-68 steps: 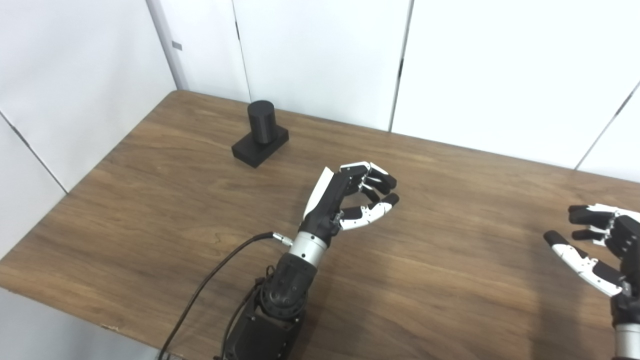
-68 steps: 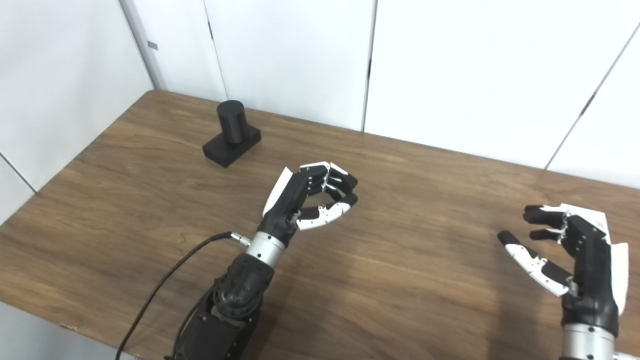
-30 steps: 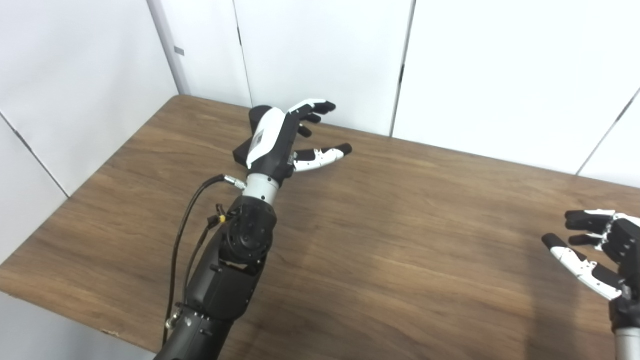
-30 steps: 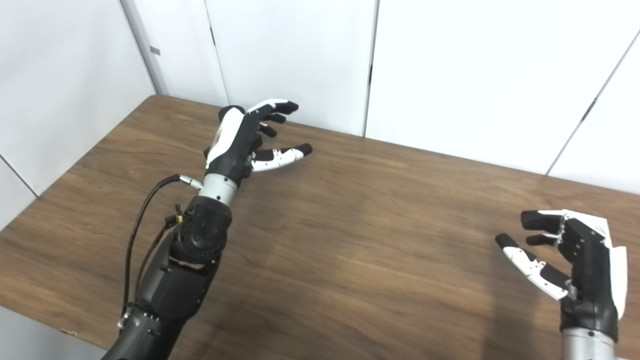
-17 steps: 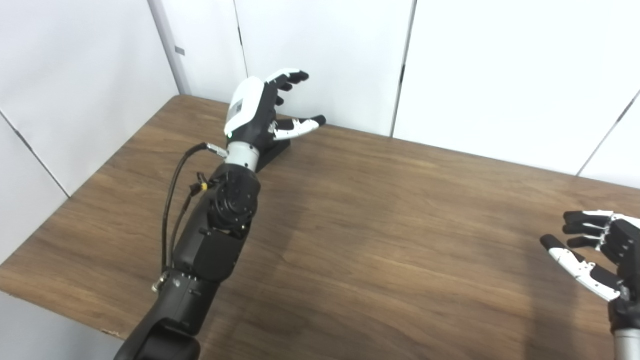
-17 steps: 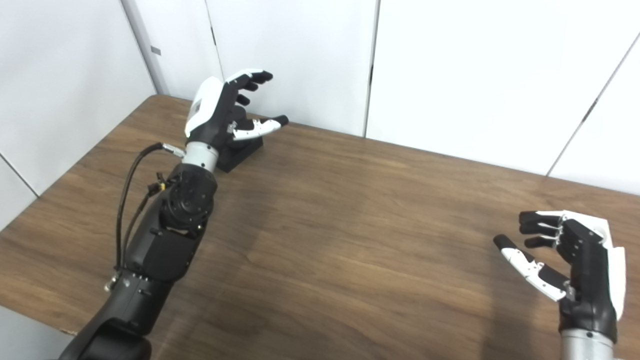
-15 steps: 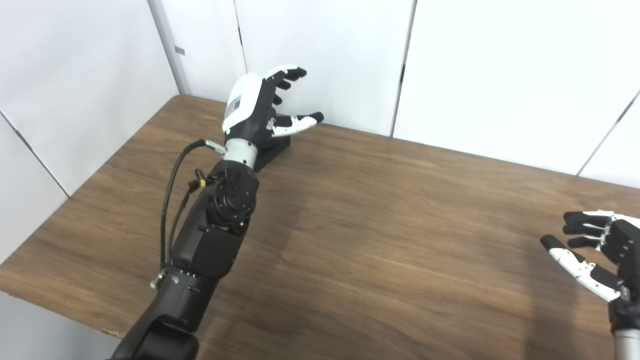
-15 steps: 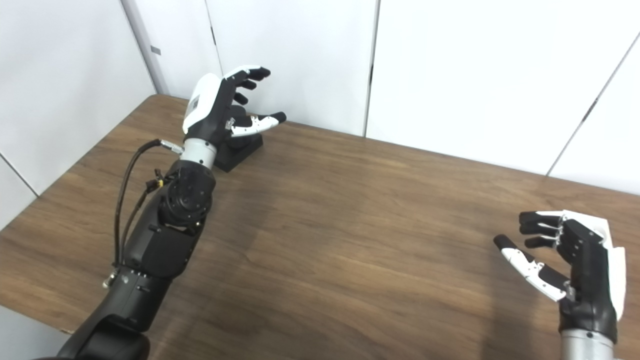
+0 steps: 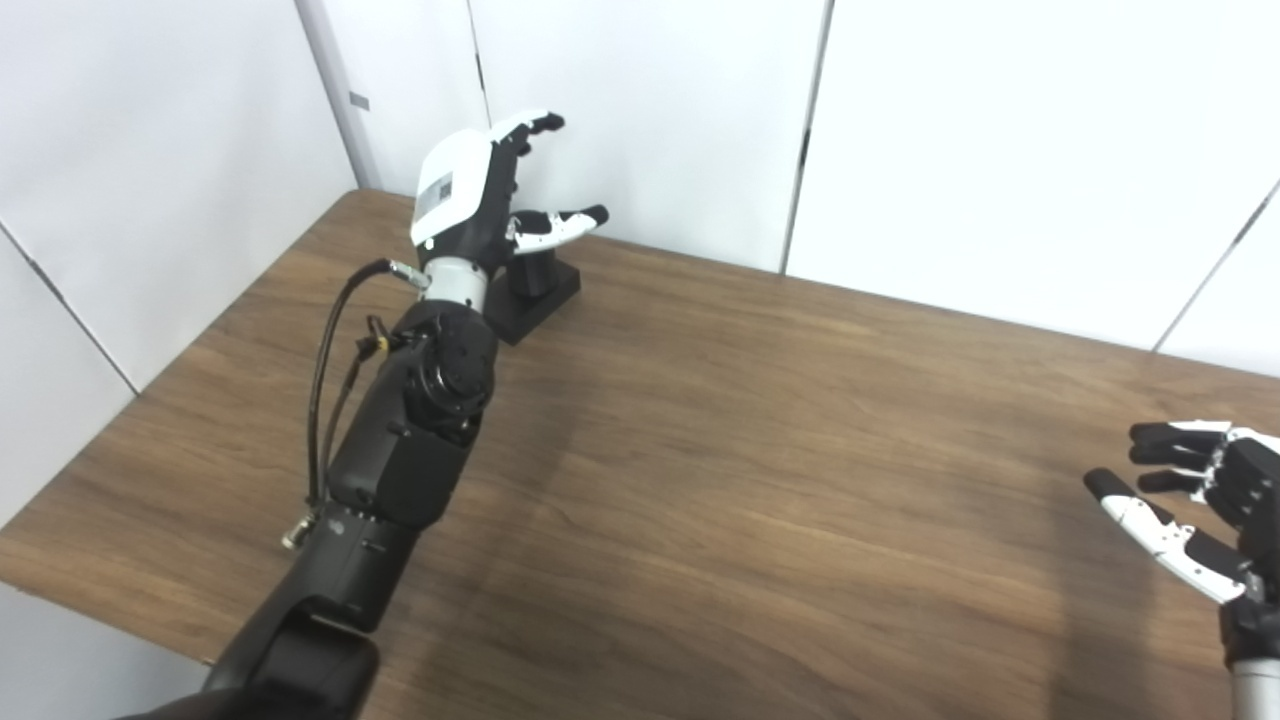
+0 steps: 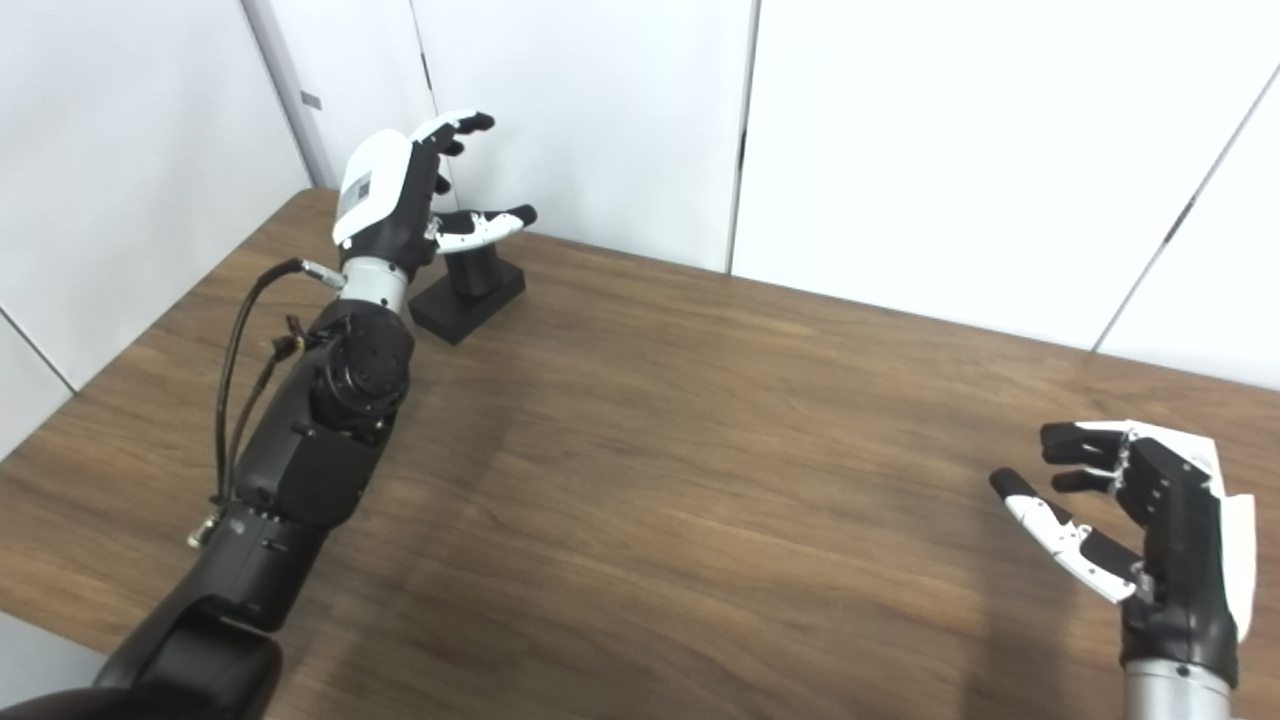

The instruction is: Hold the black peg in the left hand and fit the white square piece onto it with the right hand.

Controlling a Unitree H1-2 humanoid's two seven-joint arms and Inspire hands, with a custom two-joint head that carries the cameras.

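The black peg (image 9: 536, 276), a short cylinder on a rectangular black base, stands on the wooden table (image 9: 760, 450) near its far left corner. My left hand (image 9: 482, 192) is raised just left of the peg's top and in front of it, and hides that top. This hand is open, fingers spread upward and the thumb reaching out over the peg, with nothing held. At the right edge, low over the table, my right hand (image 10: 1150, 530) is open and empty with its fingers curled. No white square piece shows in either view.
White wall panels (image 9: 650, 110) close off the table along its back and left sides, right behind the peg. My left arm (image 10: 320, 420) stretches diagonally across the table's left part, with a black cable (image 10: 235, 360) looping beside it.
My left hand has opened, travelled from the table's middle to the far left and risen beside the peg; over the last half second it shifted a little further left. The right hand has barely moved.
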